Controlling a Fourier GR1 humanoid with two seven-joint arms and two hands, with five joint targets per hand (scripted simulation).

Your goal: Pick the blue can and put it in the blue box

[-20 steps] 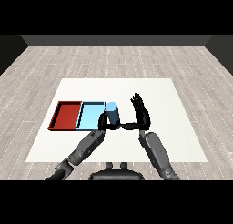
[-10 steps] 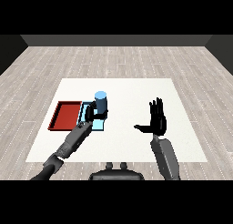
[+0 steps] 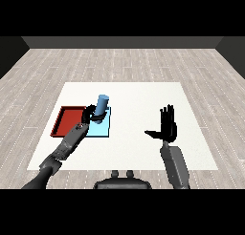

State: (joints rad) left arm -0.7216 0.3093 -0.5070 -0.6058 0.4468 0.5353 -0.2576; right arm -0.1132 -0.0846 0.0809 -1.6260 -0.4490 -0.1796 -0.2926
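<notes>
Blue can (image 3: 102,106) is held tilted in the left robot hand (image 3: 89,115), whose fingers curl round it, above the light blue tray (image 3: 104,129). The red tray (image 3: 66,120) lies just left of it on the table (image 3: 139,100). The right robot hand (image 3: 167,127) hangs open, well apart. To place well: bring the can upright, lower it inside the blue tray's rim, and release only once it rests on the tray floor.

Blue can (image 3: 101,106), paler at the top. Light blue tray (image 3: 104,128); red tray (image 3: 68,120) at its 9 o'clock. White table (image 3: 134,98). Both hands black: left hand (image 3: 88,114), right hand (image 3: 167,127). Forearms grey. Floor (image 3: 119,62) pale grey wood planks.
</notes>
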